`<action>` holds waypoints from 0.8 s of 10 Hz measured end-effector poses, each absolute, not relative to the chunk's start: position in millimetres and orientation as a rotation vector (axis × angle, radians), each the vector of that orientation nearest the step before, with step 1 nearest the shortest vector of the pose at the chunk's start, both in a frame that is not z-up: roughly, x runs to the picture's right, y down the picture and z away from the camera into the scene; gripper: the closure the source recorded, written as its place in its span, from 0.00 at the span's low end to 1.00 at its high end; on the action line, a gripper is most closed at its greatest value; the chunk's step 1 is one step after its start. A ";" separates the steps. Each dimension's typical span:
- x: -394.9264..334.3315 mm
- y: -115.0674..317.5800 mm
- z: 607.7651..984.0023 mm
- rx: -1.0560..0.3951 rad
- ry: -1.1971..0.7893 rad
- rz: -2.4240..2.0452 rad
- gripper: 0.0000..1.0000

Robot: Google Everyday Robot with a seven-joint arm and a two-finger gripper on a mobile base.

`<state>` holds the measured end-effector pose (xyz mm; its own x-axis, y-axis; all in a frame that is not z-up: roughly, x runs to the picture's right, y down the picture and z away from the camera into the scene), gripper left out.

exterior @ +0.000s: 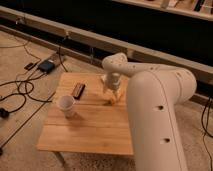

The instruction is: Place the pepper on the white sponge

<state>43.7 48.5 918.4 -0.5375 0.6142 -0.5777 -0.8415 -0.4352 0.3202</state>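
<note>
The orange pepper (115, 98) lies on the wooden table (90, 130) near its far right part. My gripper (112, 93) hangs down from the white arm (150, 100), right over the pepper and touching or nearly touching it. A small pale patch at the table's far edge, left of the wrist, may be the white sponge (104, 79); the arm hides most of it.
A white paper cup (66, 105) stands on the left part of the table. A dark flat block (78, 90) lies behind it. Cables and a blue box (47, 66) lie on the floor to the left. A long low rail runs behind the table.
</note>
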 end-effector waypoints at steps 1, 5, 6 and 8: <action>44.5 53.3 923.9 -0.481 0.751 2.052 0.35; 51.7 67.1 935.6 -0.496 0.778 2.074 0.35; 53.8 68.9 937.2 -0.496 0.780 2.079 0.35; 58.8 71.0 940.2 -0.494 0.783 2.091 0.35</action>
